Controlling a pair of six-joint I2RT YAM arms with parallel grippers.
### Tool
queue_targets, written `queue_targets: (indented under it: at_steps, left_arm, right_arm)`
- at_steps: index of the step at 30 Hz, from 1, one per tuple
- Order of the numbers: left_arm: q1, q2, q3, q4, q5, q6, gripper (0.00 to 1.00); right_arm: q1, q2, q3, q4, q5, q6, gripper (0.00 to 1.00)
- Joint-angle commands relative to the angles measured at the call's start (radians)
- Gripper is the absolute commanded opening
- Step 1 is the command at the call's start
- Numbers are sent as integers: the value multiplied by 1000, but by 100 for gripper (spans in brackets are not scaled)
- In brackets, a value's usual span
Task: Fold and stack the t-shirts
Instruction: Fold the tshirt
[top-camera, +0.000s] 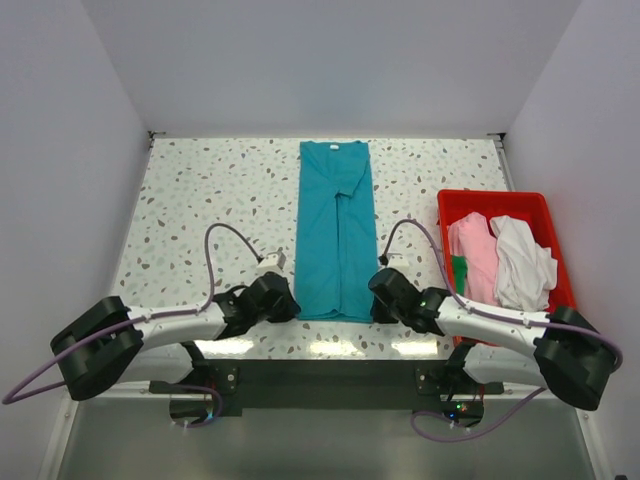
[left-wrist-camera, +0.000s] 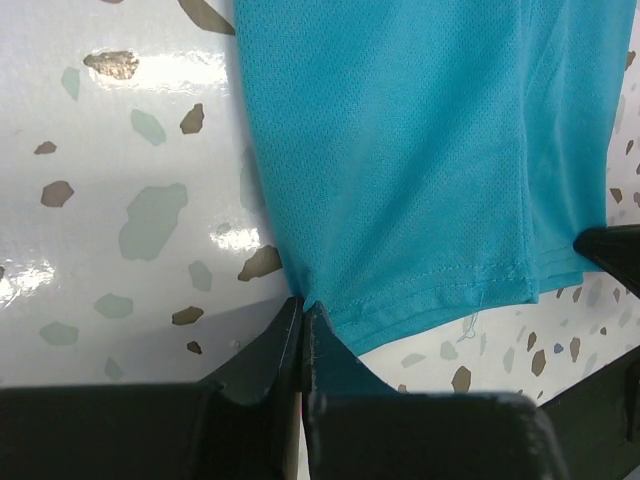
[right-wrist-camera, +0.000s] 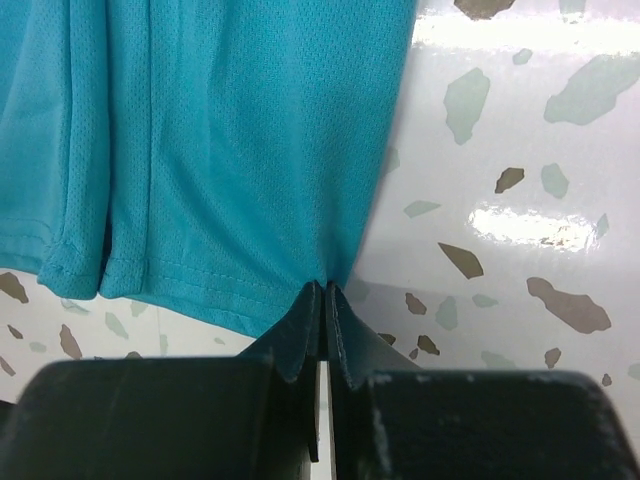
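Observation:
A teal t-shirt (top-camera: 337, 235) lies on the table folded into a long narrow strip, collar at the far end, hem nearest the arms. My left gripper (top-camera: 292, 305) is shut on the hem's near left corner; in the left wrist view the teal cloth (left-wrist-camera: 400, 170) is pinched at my closed fingertips (left-wrist-camera: 303, 308). My right gripper (top-camera: 380, 300) is shut on the near right corner; the cloth (right-wrist-camera: 230, 150) bunches into my closed tips (right-wrist-camera: 326, 290). Pink (top-camera: 472, 250), white (top-camera: 522, 262) and green (top-camera: 459, 272) shirts lie crumpled in the bin.
A red plastic bin (top-camera: 497, 200) stands at the right edge of the speckled table (top-camera: 210, 200). White walls close the table at the back and sides. The dark mounting bar (top-camera: 330, 380) runs along the near edge between the arm bases.

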Motion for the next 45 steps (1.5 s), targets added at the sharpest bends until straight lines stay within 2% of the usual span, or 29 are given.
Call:
queue_targets:
  at_steps: [1, 7, 11, 16, 19, 22, 25, 31, 37, 45]
  left_arm:
    - [-15, -39, -35, 9, 4, -23, 0]
    - [-156, -106, -42, -45, -81, -100, 0]
    - [-217, -171, -48, -153, -119, -166, 0]
    - [-207, -272, 8, -269, -214, -166, 0]
    - [-121, -237, 94, -272, -185, -79, 0]
    - [12, -169, 178, -241, -139, 27, 0]
    - [86, -85, 280, -234, -136, 73, 0]
    - [216, 116, 461, -182, -112, 150, 0]
    - [315, 329, 632, -137, -75, 192, 0]
    - [407, 466, 761, -97, 22, 253, 0]
  right_arm:
    - [9, -47, -22, -8, 13, 32, 0]
    - [124, -142, -31, -71, 66, 93, 0]
    - [270, -156, 13, -146, 154, 159, 0]
    - [284, -143, 127, -268, 278, 139, 0]
    - [275, -101, 223, -305, 350, 68, 0]
    - [175, -17, 323, -283, 350, -38, 0]
    - [53, 78, 398, -208, 292, -149, 0]
    - [-89, 324, 601, -121, 246, -295, 0]
    - [-227, 509, 757, -60, 165, -352, 0]
    - [-347, 654, 923, -58, 63, -375, 0]
